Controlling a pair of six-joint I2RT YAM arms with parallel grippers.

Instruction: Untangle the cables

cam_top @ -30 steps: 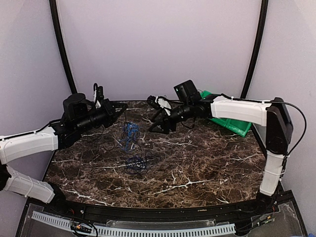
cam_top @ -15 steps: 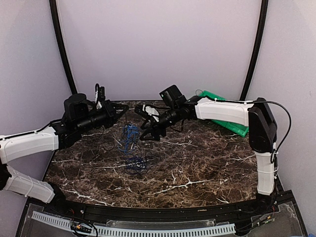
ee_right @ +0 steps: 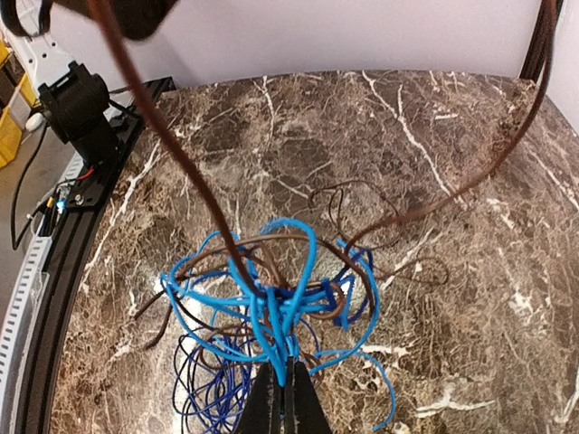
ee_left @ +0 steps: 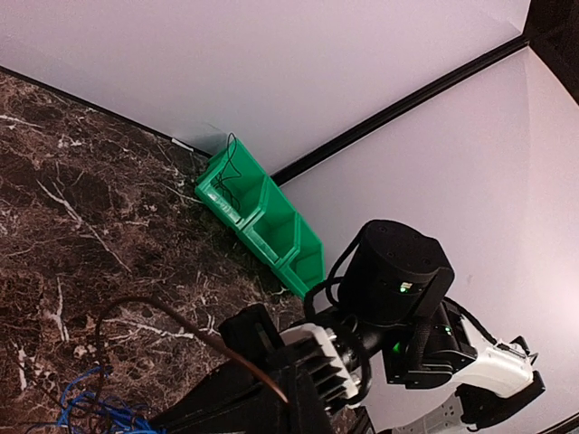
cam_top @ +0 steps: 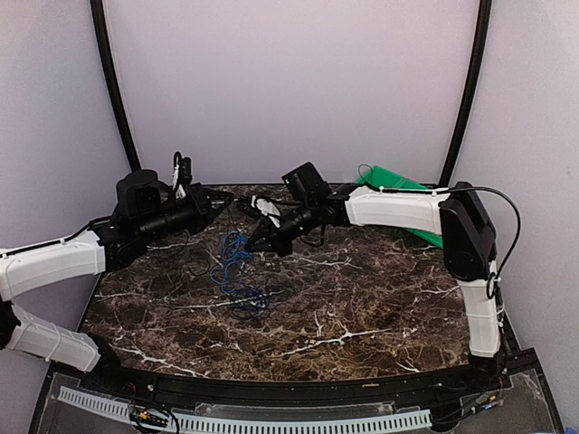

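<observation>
Over the table (cam_top: 380,307), mid-left btwn both arms, R claw (ee_right: 281,369) pinches the cables (ee_right: 271,298); L claw (cam_top: 220,198) grip: can't tell; pull-apart step, next needs a slow tug away.

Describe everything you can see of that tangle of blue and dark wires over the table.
The cables are very thin, bendy wires, some bright blue and some brownish-black, looped into one loose clump above the dark marble table, with a dark blue coil lying below. The upper blue loops are pinched between the right arm's fingers and drawn up, while the lower coils lie on the stone. One dark strand climbs toward the left arm's fingers; whether they grip it is unclear.
</observation>
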